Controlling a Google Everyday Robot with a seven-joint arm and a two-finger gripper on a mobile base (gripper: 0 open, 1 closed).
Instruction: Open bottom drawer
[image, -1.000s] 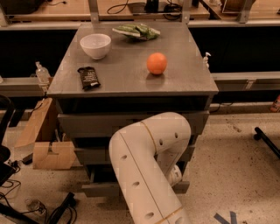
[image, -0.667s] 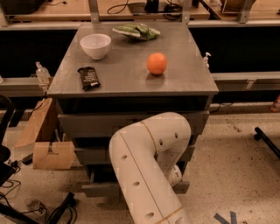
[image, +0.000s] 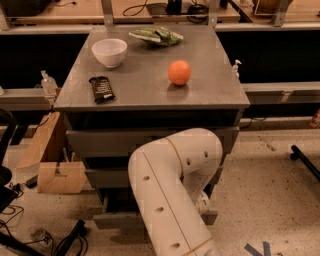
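The grey metal cabinet (image: 145, 95) has three drawer fronts. Lowest of them, the bottom drawer (image: 114, 220) stands a little way out from the cabinet, with a dark gap showing above its front. My white arm (image: 170, 185) bends down right in front of the drawers and covers their middle, knobs included. The gripper is hidden behind the arm, low down by the bottom drawer's right half, so it does not show. The middle drawer front (image: 107, 178) and the top one (image: 105, 142) sit further back.
On the cabinet top lie a white bowl (image: 109, 52), an orange (image: 179, 72), a dark snack bar (image: 101, 89) and a green bag (image: 157, 36). A cardboard box (image: 60, 176) and cables (image: 65, 240) are on the floor at left. A black leg (image: 305, 160) crosses the floor at right.
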